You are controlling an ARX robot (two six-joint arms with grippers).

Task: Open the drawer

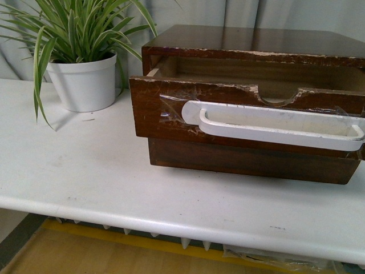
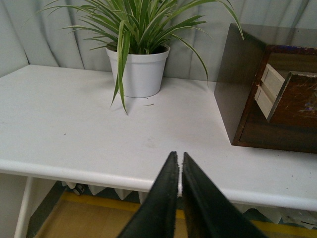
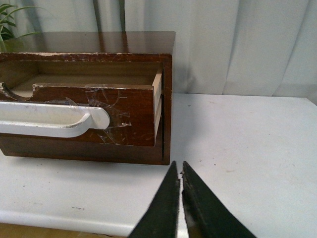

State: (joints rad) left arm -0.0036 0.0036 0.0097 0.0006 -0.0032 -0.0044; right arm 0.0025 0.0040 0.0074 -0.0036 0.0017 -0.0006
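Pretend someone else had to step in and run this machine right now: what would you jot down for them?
Left gripper: shut, holding nothing, over the table's front edge near the potted plant.
Right gripper: shut, holding nothing, off the cabinet's right corner.
Drawer: top one, already pulled partly out, white handle taped on.
Done: drawer is open a little.
Left: pull it further if wanted; neither gripper touches the handle.
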